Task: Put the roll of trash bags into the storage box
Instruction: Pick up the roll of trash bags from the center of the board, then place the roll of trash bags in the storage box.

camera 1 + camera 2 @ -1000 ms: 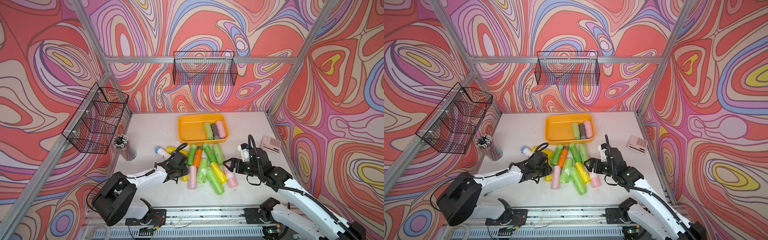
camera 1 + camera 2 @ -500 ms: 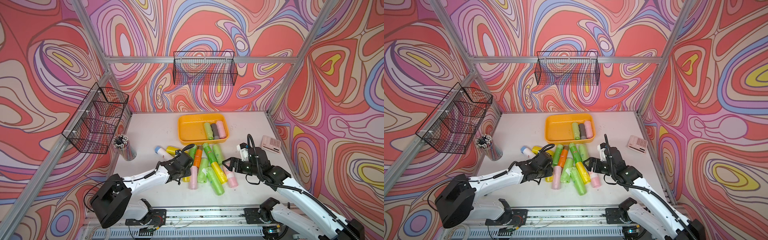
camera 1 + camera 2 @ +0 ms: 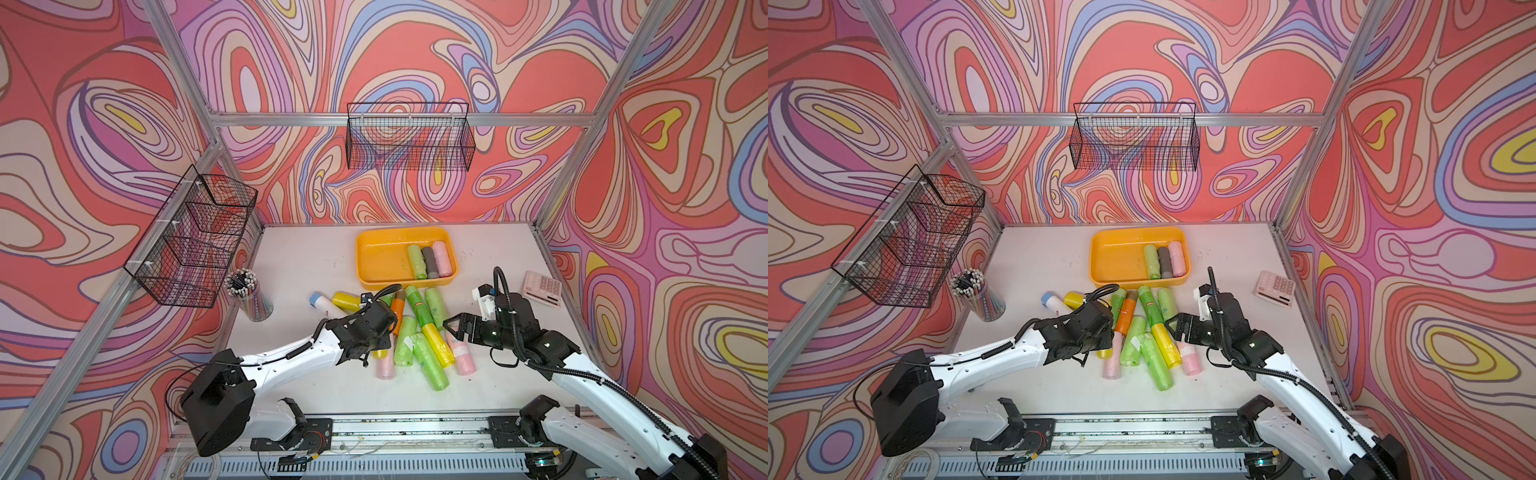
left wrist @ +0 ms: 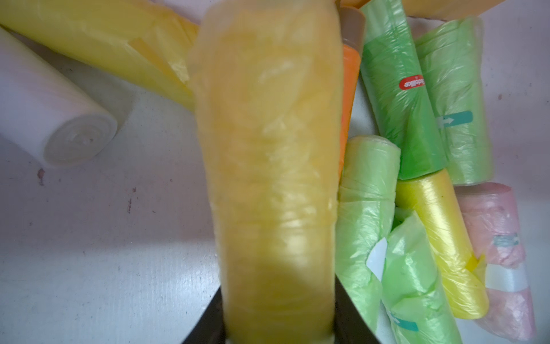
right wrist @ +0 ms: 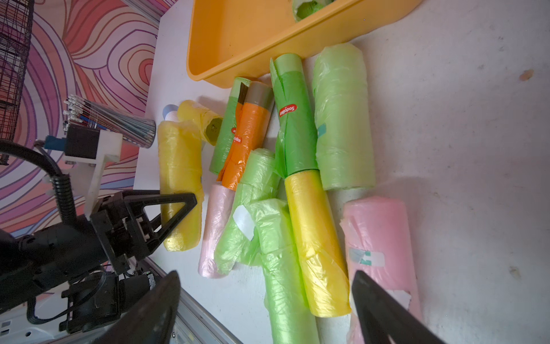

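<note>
I'm looking down on the white table (image 3: 299, 257), with the orange box (image 3: 380, 259) toward the back. Three rolls (image 3: 430, 262) lie side by side at the box's right end. In front of the box there's a pile (image 3: 419, 332) of loose rolls on the table. My left gripper (image 4: 278, 309) is clamped on a yellow roll (image 4: 268, 149) at the pile's left edge, outside the box and near its front wall. My right gripper (image 5: 266, 280) hangs over the pile's right side, jaws spread wide, gripping nothing. Pencil cup (image 3: 249, 295) off left, calculator (image 3: 542, 287) off right.
</note>
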You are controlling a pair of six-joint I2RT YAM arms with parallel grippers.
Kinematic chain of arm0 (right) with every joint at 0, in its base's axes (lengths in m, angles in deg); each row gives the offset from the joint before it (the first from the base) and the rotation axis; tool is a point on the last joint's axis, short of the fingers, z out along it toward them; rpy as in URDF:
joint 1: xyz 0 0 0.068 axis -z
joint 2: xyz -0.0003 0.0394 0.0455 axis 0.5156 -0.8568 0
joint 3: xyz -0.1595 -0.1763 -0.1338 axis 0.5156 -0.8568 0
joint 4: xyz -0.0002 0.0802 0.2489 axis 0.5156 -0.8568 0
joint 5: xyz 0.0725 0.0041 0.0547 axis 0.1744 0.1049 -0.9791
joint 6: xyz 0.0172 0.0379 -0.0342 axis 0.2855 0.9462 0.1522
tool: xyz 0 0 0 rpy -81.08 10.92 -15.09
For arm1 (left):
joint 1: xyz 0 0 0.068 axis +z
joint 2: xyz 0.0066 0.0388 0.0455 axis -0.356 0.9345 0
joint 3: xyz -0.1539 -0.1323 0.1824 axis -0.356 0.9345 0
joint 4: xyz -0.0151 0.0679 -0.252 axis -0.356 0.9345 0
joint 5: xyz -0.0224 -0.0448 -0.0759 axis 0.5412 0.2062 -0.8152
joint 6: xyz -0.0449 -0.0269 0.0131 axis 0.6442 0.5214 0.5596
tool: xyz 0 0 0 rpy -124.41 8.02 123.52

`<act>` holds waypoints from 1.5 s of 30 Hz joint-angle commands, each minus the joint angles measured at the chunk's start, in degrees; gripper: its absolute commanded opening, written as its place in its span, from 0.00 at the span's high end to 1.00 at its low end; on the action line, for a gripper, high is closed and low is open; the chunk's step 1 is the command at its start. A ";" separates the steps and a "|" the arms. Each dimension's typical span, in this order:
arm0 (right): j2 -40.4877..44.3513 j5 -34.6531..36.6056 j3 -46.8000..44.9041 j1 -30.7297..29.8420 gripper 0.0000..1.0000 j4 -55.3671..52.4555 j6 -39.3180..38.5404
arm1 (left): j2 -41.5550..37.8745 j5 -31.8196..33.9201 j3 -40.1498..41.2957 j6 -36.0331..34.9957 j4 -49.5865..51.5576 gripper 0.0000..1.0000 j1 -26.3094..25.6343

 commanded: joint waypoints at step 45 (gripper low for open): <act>4.60 1.36 -4.60 0.05 0.08 4.94 4.17 | 12.43 -1.67 -24.61 -8.44 0.02 0.89 -0.10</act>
